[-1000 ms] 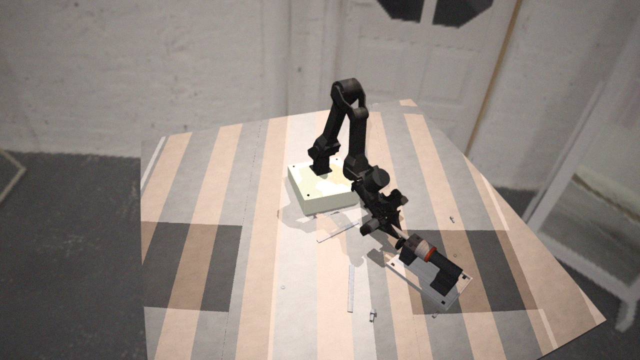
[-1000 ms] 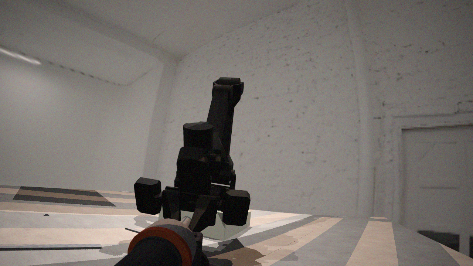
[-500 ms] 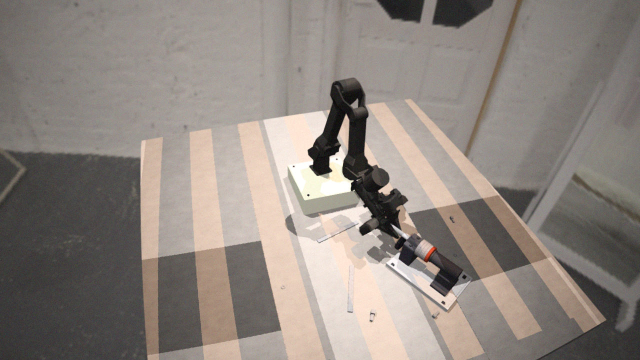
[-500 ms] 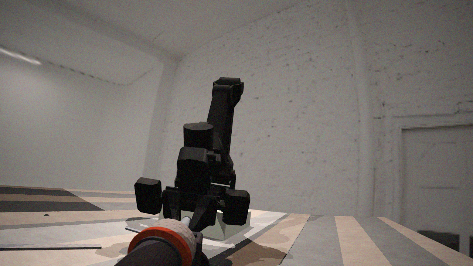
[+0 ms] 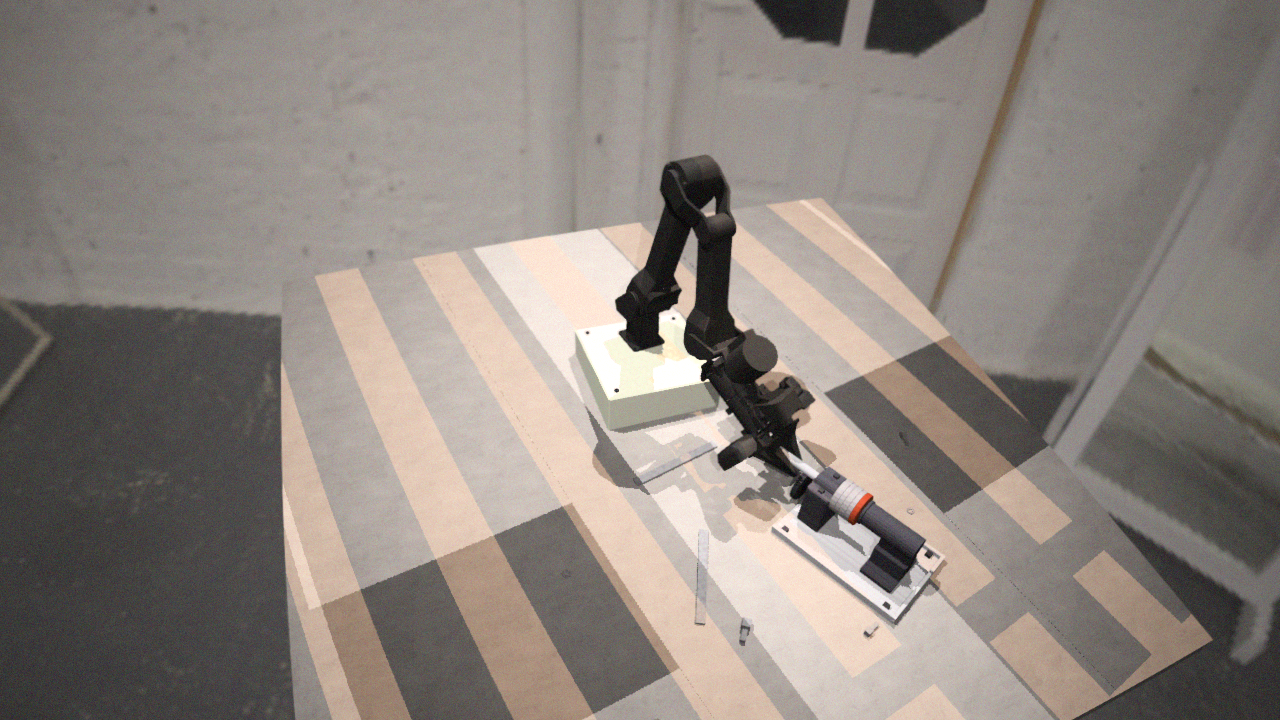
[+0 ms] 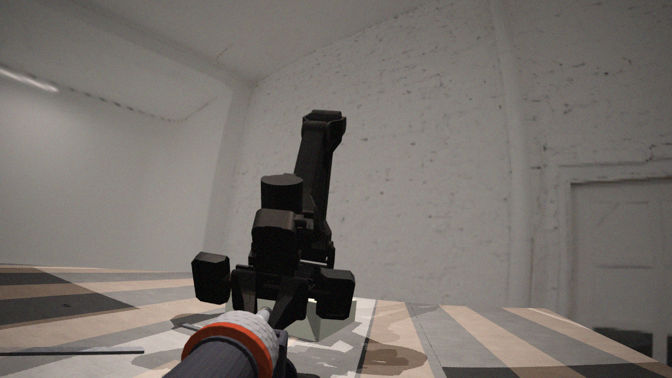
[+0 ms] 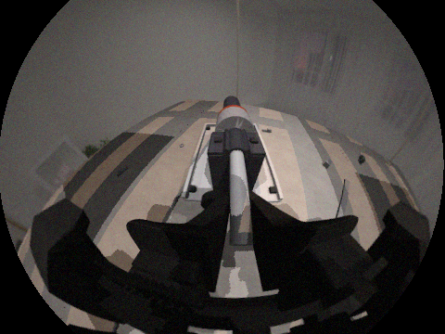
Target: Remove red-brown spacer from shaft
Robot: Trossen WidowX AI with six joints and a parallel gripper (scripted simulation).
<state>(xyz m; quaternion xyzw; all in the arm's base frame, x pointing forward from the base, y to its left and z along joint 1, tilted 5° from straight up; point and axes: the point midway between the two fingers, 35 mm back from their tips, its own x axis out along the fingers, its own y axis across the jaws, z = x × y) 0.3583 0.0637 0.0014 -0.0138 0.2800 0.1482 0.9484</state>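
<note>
The light grey shaft [image 5: 802, 464] [image 6: 264, 312] [image 7: 237, 181] runs through the dark bearing block [image 5: 817, 503] [image 7: 236, 144] at the near end of the fixture. My gripper [image 5: 791, 461] [image 7: 236, 193] is shut on the shaft's free end, just outside that block. The red-brown spacer [image 5: 861, 508] [image 6: 231, 329] [image 7: 233, 107] is on the line of the shaft, against the big dark housing block [image 5: 893, 537] [image 6: 213, 359] [image 7: 231, 99]. Several pale spacers [image 5: 844, 497] [image 6: 249, 324] [image 7: 233, 113] fill the space between it and the bearing block. The shaft's inner end is hidden.
The fixture stands on a white base plate [image 5: 832, 565] [image 7: 194, 167]. Two flat grey strips, one [image 5: 701, 577] beside the plate and one [image 5: 675, 463] near the arm's pale base [image 5: 662, 411], lie on the table. Small metal bits [image 5: 744, 630] [image 5: 870, 630] lie near the plate.
</note>
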